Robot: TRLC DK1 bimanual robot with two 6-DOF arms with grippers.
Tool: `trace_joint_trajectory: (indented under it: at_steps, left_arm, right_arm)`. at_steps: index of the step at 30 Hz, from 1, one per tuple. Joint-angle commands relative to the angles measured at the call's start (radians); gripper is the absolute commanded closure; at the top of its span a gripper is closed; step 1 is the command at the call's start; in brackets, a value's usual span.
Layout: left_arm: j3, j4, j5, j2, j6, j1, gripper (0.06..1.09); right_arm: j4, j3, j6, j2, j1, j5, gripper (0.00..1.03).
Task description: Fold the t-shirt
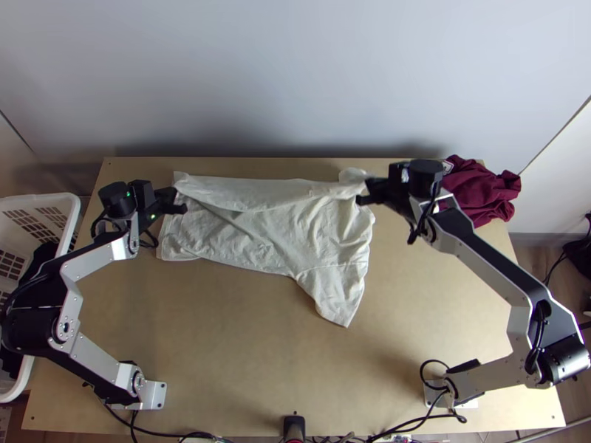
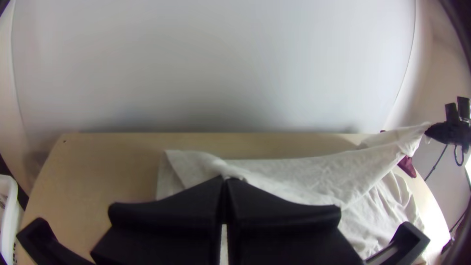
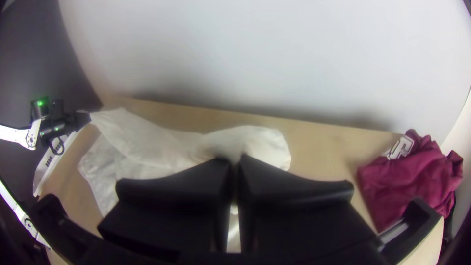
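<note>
Along the far half of the surface, t-shirt lies mostly spread, long axis running left to right. Left gripper is closed on the cloth near the far left corner; right gripper is closed on a bunched bit near the far right end. Far edge is lifted and drawn out between them, sagging a little over the flat part. Key relation: the flat part lies on the near side of the line joining both grippers, so the fold probably wants both carried nearward together, then lowered. Each arm has its own end, no crossing needed.

Pointed flap, likely a sleeve, sticks out to the near side at the right; probably needs tucking in later. Near edge is otherwise fairly straight, with a few creases. Plenty of bare surface nearward, between the arm bases; only a narrow strip on the far side before the wall. Dark red cloth sits bunched at the far right, just beyond the right gripper, so swinging right could snag it. White basket stands off the left edge. Uneven pull would likely skew the fold.
</note>
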Motion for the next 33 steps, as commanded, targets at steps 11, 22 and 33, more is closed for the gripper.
trace_joint_trajectory:
  at_steps: [11,22,33]
  left_arm:
    - [-0.036,-0.220,0.022,-0.056,0.035,0.074,1.00]
    - [-0.174,-0.397,0.130,-0.286,0.129,0.127,0.30]
    - [-0.236,-0.674,0.191,-0.449,0.281,0.196,0.29]
  right_arm:
    - [0.017,-0.157,0.010,0.049,0.021,-0.001,1.00]
    - [-0.021,-0.309,-0.021,-0.178,0.059,-0.007,0.04]
    - [-0.248,-0.414,0.001,-0.413,0.135,-0.015,0.05]
